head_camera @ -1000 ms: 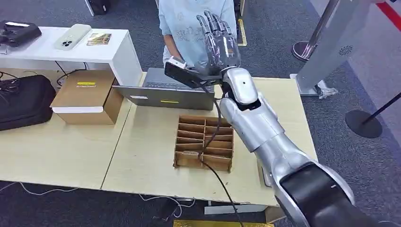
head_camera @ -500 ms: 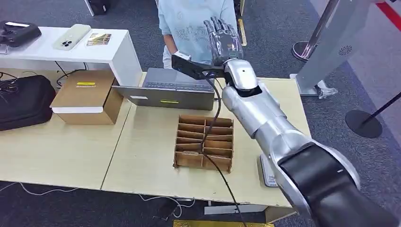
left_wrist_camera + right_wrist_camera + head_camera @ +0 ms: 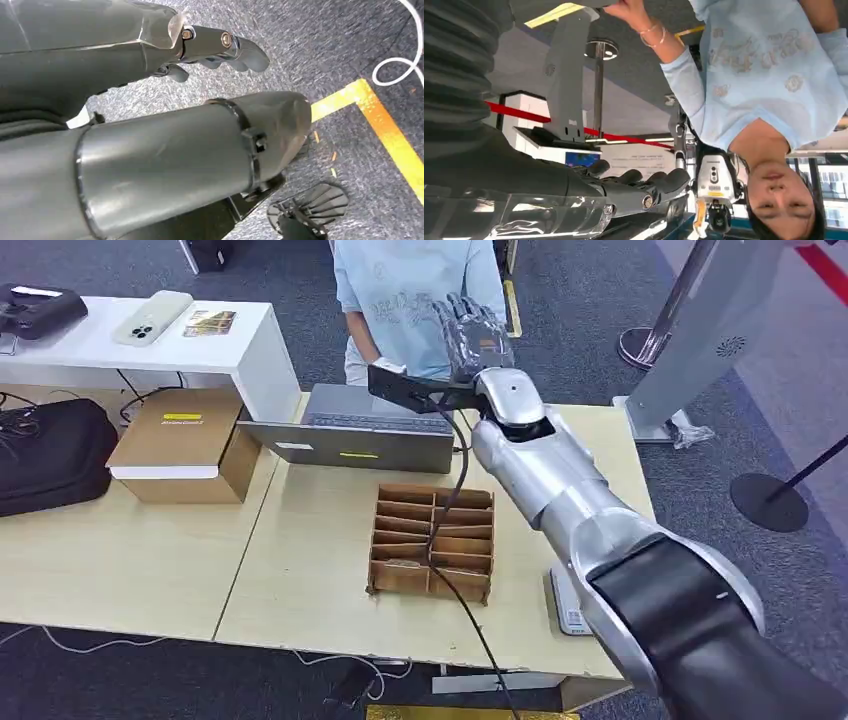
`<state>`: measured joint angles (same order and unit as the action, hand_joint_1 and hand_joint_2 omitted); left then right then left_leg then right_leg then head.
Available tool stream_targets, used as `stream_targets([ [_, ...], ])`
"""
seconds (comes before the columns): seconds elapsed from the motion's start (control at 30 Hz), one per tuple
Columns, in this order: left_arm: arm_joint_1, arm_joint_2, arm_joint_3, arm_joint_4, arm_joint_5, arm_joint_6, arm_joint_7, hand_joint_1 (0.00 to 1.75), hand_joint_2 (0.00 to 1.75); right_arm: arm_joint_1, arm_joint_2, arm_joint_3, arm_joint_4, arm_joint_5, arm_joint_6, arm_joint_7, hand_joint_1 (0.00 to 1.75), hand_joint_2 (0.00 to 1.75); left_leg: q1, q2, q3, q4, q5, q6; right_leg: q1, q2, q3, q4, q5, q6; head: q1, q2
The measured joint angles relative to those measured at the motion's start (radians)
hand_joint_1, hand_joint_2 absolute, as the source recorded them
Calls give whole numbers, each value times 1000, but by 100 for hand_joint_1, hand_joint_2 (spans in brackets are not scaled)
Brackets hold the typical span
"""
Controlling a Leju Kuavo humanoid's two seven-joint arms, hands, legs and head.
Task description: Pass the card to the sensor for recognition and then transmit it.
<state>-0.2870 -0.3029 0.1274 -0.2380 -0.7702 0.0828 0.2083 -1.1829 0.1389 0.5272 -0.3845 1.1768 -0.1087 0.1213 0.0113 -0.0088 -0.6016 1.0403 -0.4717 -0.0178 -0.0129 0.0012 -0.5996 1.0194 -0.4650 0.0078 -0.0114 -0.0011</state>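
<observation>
My right hand (image 3: 472, 335) is lifted on its silver, smooth-shelled arm above the far edge of the pale wood-grain table (image 3: 300, 570), right in front of a person in a light-blue printed shirt (image 3: 400, 290). Its dark, glossy fingers (image 3: 644, 181) lie straight and side by side, spread away from the thumb, and I see nothing between them. A black, boxy camera bracket (image 3: 405, 388) juts from that wrist, and a black cable hangs from it down over the table.

My left hand (image 3: 150, 145) hangs low over speckled grey carpet (image 3: 350, 30) crossed by a strip of yellow tape (image 3: 390, 135). The thick, rounded grey thumb and the darker jointed fingers (image 3: 225, 42) stand apart, with bare carpet showing in the gap.

I cannot make out the card anywhere: not in either hand, and not clearly on the table.

Below my right arm sits a brown corrugated-cardboard tray (image 3: 432, 540), divided into narrow slots. Beyond it lies a flat grey laptop (image 3: 350, 430), and to its left a squat cardboard box with a white band (image 3: 185, 445). A flat white-and-grey device (image 3: 562, 608) lies at the table's right edge, partly hidden by my forearm. Farther left stands a white side table (image 3: 240, 350) with a pale phone (image 3: 152, 317) on top.
</observation>
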Motion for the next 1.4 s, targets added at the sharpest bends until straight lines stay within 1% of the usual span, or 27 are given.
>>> stream_targets([
  [0.33,0,0,0,1,-4,-8,6,0,0,-1,-3,-3,19,-17,9,2,0,175,0,0,0,0,0,0,0,0,0,0,0,0,0,0],
  [0.43,-1,0,-3,1,-17,-32,-44,0,0,-1,-12,-8,23,-17,4,32,0,175,0,0,0,0,0,0,0,0,0,0,0,0,0,0],
  [0.47,-1,0,-5,1,-18,-34,-49,0,0,-1,-15,-9,25,-17,3,33,0,175,0,0,0,0,0,0,0,0,0,0,0,0,0,0],
  [0.63,-1,0,-9,1,-26,-30,-50,0,0,-1,-27,-12,32,-17,1,30,0,175,0,2,0,0,0,0,0,2,-1,0,0,0,0,0],
  [0.8,-4,0,-21,1,-26,-21,-50,0,0,-1,-27,-12,35,-14,1,24,0,175,0,2,0,0,0,0,0,2,-1,0,0,0,0,0],
  [1.4,-5,0,-28,1,-17,-18,-50,0,0,-1,-27,-13,35,-2,0,18,0,175,0,2,0,0,0,0,0,2,-1,0,0,0,0,0],
])
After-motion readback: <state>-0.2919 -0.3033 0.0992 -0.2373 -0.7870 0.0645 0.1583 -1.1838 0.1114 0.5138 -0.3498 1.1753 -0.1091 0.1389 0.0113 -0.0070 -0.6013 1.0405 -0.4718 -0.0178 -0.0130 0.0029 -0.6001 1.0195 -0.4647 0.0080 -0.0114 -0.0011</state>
